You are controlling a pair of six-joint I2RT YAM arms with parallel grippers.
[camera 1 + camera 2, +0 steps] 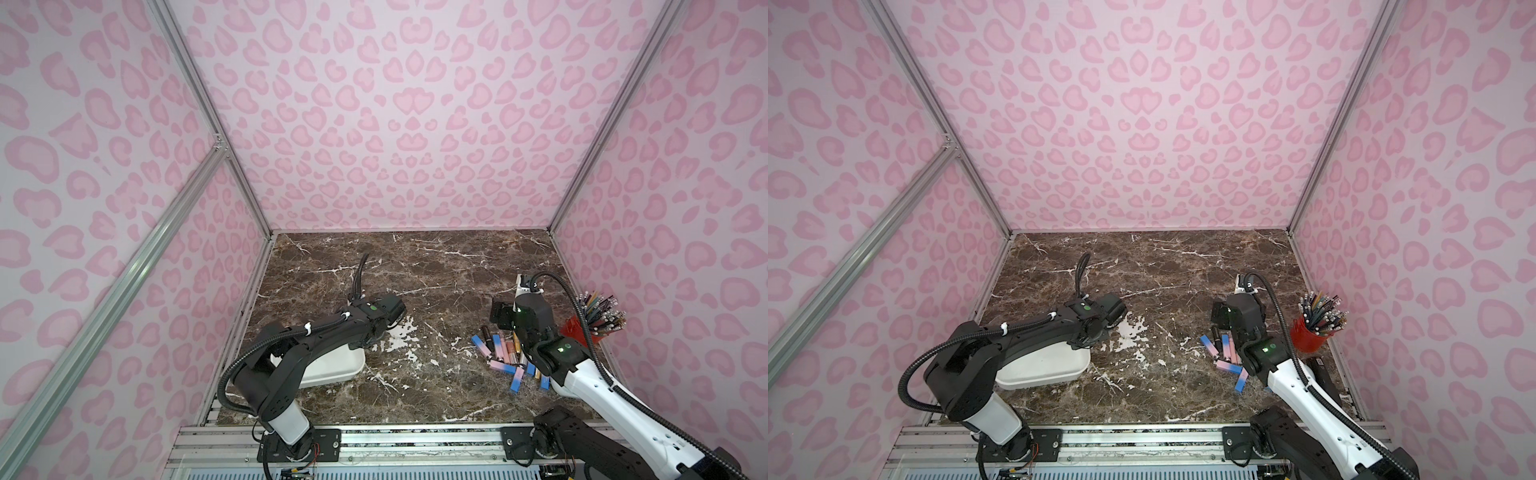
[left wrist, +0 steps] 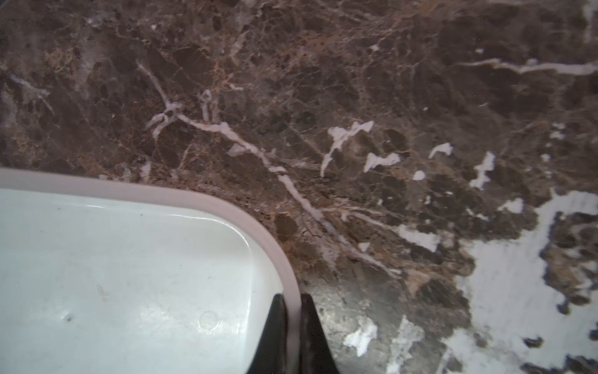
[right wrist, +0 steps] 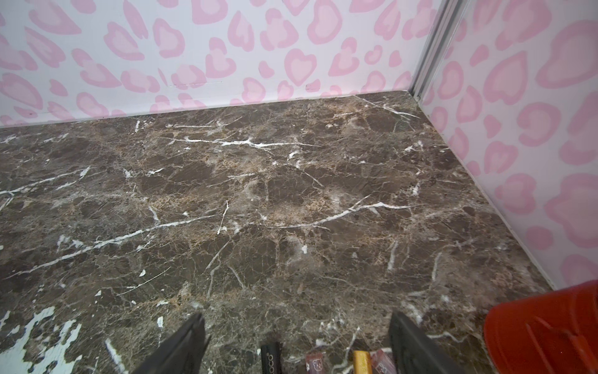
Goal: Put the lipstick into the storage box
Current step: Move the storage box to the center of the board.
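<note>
The storage box [image 1: 332, 368] [image 1: 1050, 365] is a shallow white tub at the front left, partly under my left arm. In the left wrist view my left gripper [image 2: 293, 311] is shut on the storage box's rim [image 2: 194, 198] near a rounded corner, one finger inside and one outside. The part of its inside that shows is bare. Several lipsticks [image 1: 505, 353] [image 1: 1225, 353] lie in a loose pile at the right: pink-and-blue, black, gold and rose tubes. My right gripper [image 3: 297, 315] hangs open just over the pile, with a black tube [image 3: 271, 357] and a gold tube [image 3: 361, 361] below its fingers.
A red cup [image 1: 579, 332] [image 1: 1308, 338] [image 3: 543, 330] full of pencils stands right of the pile, close to my right arm. A flat black object [image 1: 1323, 372] lies by the right wall. Pink patterned walls close in the marble table [image 1: 415, 266] on three sides.
</note>
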